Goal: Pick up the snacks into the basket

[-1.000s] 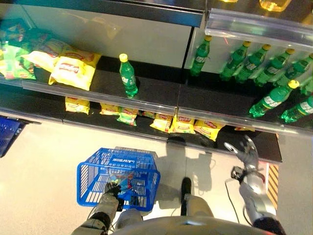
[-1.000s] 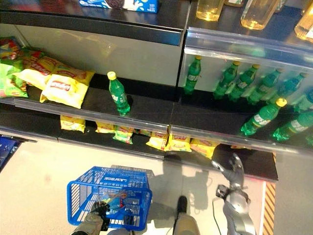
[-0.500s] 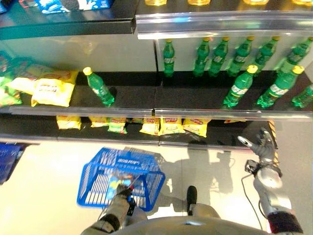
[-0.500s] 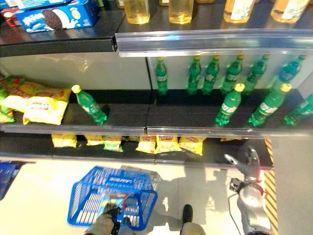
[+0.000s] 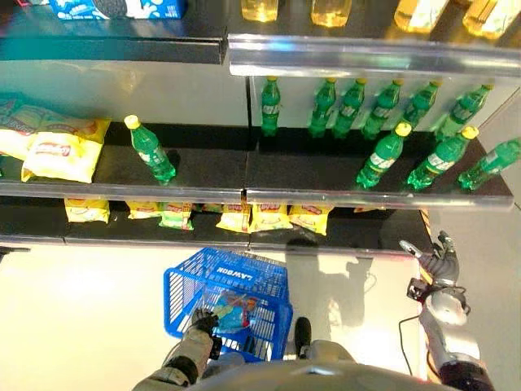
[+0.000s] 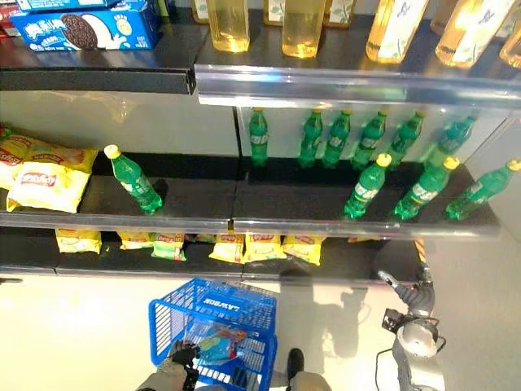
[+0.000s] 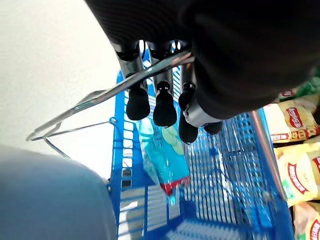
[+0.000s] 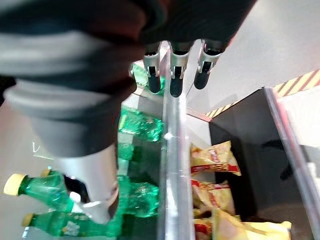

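View has swung right and up since a second ago — basket [image 5: 230, 303] shifted right against the shelves.

Left hand [image 7: 160, 102] curls on the basket handle [image 7: 100, 97]; blue snack packet [image 7: 161, 162], plain in the left wrist view, lies inside. Right hand [image 8: 175, 70] hangs relaxed, empty — next, probably reach yellow snacks [image 5: 252, 217] on the far low shelf.

We're facing a black shelving unit [image 6: 203, 195] standing on a pale floor [image 5: 81, 301]. On the top shelf, a blue cookie box [image 6: 77, 26] sits at the left, with yellow drink bottles [image 6: 303, 24] lined up to its right. On the middle shelf, yellow chip bags [image 6: 39, 175] lie at the left, a lone green bottle [image 6: 134, 181] stands tilted beside them, and a cluster of green bottles [image 6: 370, 159] fills the right half. Along the bottom shelf runs a row of small yellow snack packs [image 5: 220, 216]. We see the blue basket [image 5: 232, 297] low over the floor near us; whether it touches we can't tell.
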You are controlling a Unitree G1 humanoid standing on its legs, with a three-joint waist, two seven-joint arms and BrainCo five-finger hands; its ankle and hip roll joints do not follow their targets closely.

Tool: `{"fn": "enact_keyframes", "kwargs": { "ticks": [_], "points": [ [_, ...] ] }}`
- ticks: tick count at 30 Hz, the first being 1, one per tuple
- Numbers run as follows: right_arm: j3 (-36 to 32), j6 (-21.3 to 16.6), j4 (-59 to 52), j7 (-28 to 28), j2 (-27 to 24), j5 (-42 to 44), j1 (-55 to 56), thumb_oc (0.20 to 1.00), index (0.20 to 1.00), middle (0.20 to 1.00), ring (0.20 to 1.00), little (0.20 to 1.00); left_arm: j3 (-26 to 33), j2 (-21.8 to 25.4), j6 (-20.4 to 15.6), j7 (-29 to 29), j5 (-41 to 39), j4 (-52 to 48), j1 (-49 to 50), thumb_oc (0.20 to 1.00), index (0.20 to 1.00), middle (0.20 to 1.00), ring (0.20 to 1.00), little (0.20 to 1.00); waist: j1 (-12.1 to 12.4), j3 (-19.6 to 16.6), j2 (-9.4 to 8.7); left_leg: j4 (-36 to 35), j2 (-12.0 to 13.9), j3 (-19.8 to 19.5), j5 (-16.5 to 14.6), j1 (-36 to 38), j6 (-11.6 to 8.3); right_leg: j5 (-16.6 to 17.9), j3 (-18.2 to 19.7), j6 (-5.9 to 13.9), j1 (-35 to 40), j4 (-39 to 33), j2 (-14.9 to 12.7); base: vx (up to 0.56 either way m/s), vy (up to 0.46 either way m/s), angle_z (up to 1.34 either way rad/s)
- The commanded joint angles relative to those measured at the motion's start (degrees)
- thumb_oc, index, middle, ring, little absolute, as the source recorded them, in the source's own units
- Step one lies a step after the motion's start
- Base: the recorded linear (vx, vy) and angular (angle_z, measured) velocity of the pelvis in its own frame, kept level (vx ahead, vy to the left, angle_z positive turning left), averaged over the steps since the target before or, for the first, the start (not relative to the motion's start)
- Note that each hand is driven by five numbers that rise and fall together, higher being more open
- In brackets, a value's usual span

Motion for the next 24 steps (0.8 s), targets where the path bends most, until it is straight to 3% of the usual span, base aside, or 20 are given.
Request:
{"fn": "enact_keyframes", "kwargs": {
  "ticks": [1,3,5,7,10,14,24],
  "points": [
    [-1.22,-2.88,-2.26,-0.80,-0.97,0.68,-3.21,1.000,1.000,1.000,1.000,1.000,-1.07,2.26,0.84,0.89,1.51,3.23,-0.65,0.200,0.200,0.200,0.200,0.200,0.88,0.15,0.00,-0.63,0.74,0.55,-0.50,-1.43,-2.44,-0.34,0.29,3.74,1.23,1.65,-1.74,0.10,-0.098,0.29],
    [-1.13,-2.21,-2.42,-0.62,-1.42,-0.29,-3.76,1.000,1.000,1.000,1.000,1.000,-0.56,2.28,0.65,1.03,1.32,3.19,-1.18,0.200,0.200,0.200,0.200,0.200,1.21,0.25,0.04,-0.63,1.22,-0.42,-1.17,-1.05,-3.44,1.84,1.18,3.23,0.80,-5.54,-5.53,0.13,-0.178,0.38],
    [-1.16,-2.05,-3.32,-1.19,-1.74,-0.81,-4.21,1.000,1.000,1.000,1.000,1.000,-0.92,2.43,0.50,1.24,1.74,2.59,-1.57,0.200,0.200,0.200,0.200,0.200,0.73,0.71,-0.41,-0.63,1.06,-1.65,-2.11,-0.18,-4.02,5.67,3.95,3.79,0.63,-11.71,-6.65,0.12,-0.169,0.10],
    [-0.77,-1.92,-3.57,-1.86,-2.37,-2.11,-4.12,1.000,1.000,1.000,1.000,1.000,-0.90,2.83,0.80,1.28,2.38,2.22,-1.36,0.200,0.200,0.200,0.200,0.200,1.41,0.69,-1.02,-0.63,1.31,-2.02,-2.91,0.39,-4.39,6.48,4.43,4.42,0.64,-13.47,-7.73,0.11,-0.181,0.13],
    [0.13,-1.45,-6.04,-0.73,-3.15,-2.98,-4.30,1.000,1.000,1.000,1.000,1.000,-1.03,2.35,0.55,2.05,2.55,2.18,-0.12,0.200,0.200,0.200,0.200,0.200,1.21,-0.17,-1.01,-0.63,2.22,-2.54,-2.54,-0.05,-5.21,7.12,3.82,3.91,1.30,-14.76,-6.30,0.10,-0.226,0.48],
    [0.29,-2.50,-6.76,-0.92,-6.69,-2.52,-7.30,1.000,1.000,1.000,1.000,1.000,-5.93,1.17,-0.24,1.53,5.05,-0.94,-0.81,0.200,0.200,0.200,0.200,0.200,1.23,2.20,1.62,-0.63,3.57,-4.15,-0.69,-2.31,-6.29,6.31,1.39,2.54,2.32,-16.35,-4.25,-0.02,-0.166,0.19],
    [3.63,-1.78,-1.64,-1.45,-12.67,-1.58,-16.19,1.000,1.000,1.000,1.000,1.000,-8.97,0.39,-0.84,1.76,4.57,-1.39,-2.07,0.200,0.200,0.200,0.200,0.200,1.99,5.62,5.02,-0.63,3.87,-4.76,1.02,-5.54,-7.21,6.91,0.42,1.74,0.97,-18.16,-3.70,-0.04,-0.037,0.11]
  ]
}}
